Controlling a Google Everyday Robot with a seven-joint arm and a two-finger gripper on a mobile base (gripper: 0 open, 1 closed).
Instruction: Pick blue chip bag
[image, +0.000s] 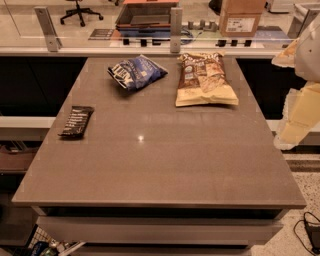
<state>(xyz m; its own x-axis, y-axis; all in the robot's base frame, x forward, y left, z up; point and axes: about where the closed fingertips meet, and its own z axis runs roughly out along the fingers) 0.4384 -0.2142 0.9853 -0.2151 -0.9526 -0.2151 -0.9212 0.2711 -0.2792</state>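
The blue chip bag (136, 71) lies on the grey table (160, 165) at the far left-centre. It is crinkled, glossy dark blue with white lettering and a black end toward the left. My gripper (296, 117) shows as a pale white and yellow shape at the right edge of the view, raised beside the table's right side. It is far to the right of the blue bag and touches nothing.
A larger tan-yellow chip bag (205, 80) lies to the right of the blue bag. A slim black wrapped bar (76, 121) lies near the table's left edge. A glass partition with metal posts (175, 29) runs behind the table. A cardboard box (241, 17) stands beyond it.
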